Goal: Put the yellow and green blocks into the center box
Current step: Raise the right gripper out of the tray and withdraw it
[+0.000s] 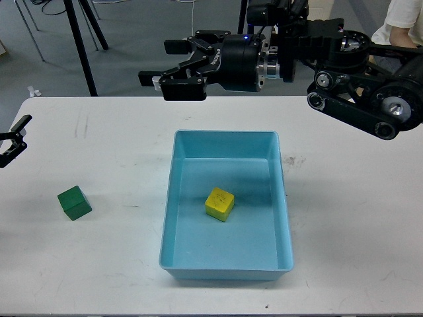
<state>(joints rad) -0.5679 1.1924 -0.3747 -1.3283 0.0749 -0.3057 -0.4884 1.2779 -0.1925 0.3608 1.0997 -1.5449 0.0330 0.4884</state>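
Lying nearest on the white table point(350, 264), the light blue tray point(227, 269) is set centrally so that it can be reached from either side; the yellow block point(219, 203) already rests on its floor, slightly left of the middle and clear of every wall, so 1 of the 2 placements can be judged complete. The green block point(74, 202) is found outside the tray, well apart to its left on the bare tabletop — within the side served by the left arm. Further back at the left edge, the left gripper point(14, 141) is seen with its fingers spread and nothing between them, presumably readied for that block. Farthest, above the table's rear edge, the right gripper point(173, 67) is held high with fingers apart and empty — kept clear of the tray.
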